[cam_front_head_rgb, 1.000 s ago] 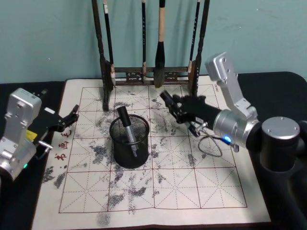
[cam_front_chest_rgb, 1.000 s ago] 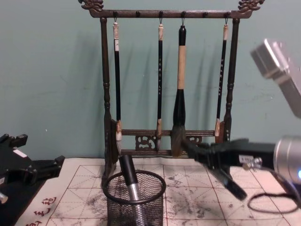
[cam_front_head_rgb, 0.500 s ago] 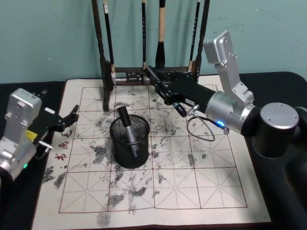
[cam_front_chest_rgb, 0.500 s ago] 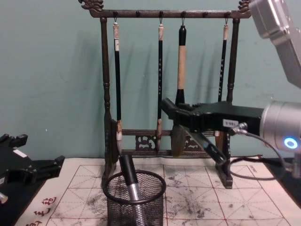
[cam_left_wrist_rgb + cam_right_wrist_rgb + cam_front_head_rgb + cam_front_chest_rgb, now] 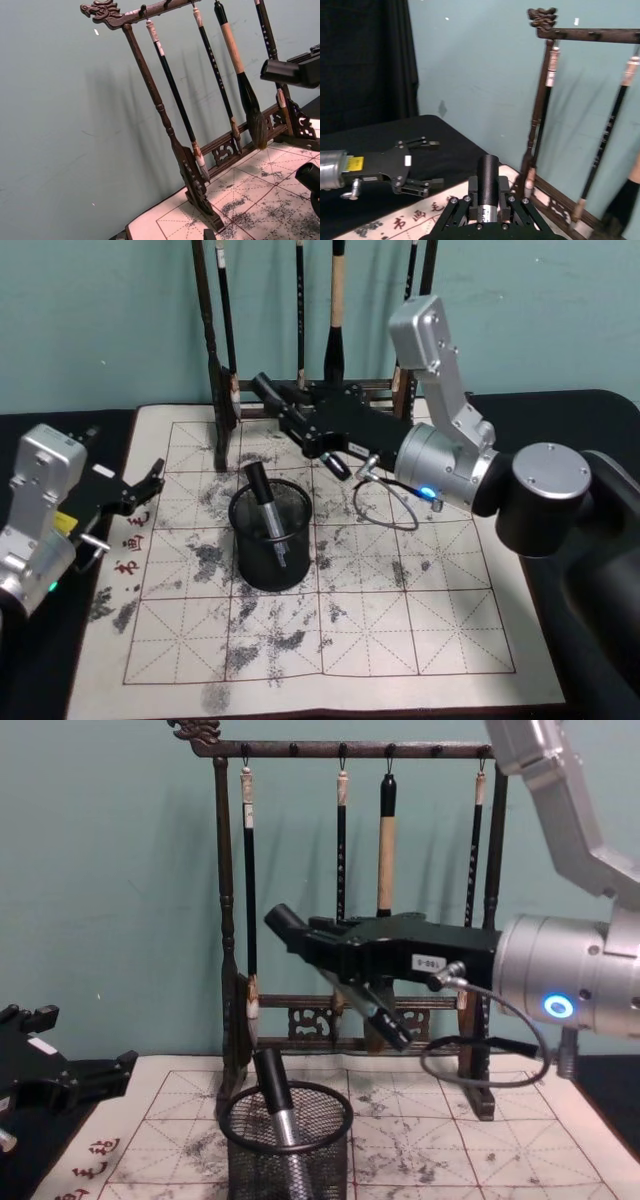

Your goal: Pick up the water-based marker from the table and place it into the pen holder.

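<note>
My right gripper (image 5: pixel 306 426) is shut on a water-based marker (image 5: pixel 270 391) with a black cap and silver body. It holds the marker tilted in the air, behind and above the pen holder (image 5: pixel 270 538), in front of the brush rack. In the chest view the held marker (image 5: pixel 287 922) slants over the black mesh pen holder (image 5: pixel 240 1165). The right wrist view shows the marker (image 5: pixel 488 182) clamped between the fingers. Another marker (image 5: pixel 264 502) leans inside the pen holder. My left gripper (image 5: pixel 143 490) rests open at the mat's left edge.
A tall dark wooden brush rack (image 5: pixel 214 360) with several hanging brushes stands at the back of the ink-stained practice mat (image 5: pixel 400 610). A cable loop (image 5: pixel 385 505) hangs under my right wrist. Black cloth covers the table on both sides.
My right gripper has swung left and upward with the marker, from the mat's right side to a spot behind and above the pen holder. The left arm has stayed still.
</note>
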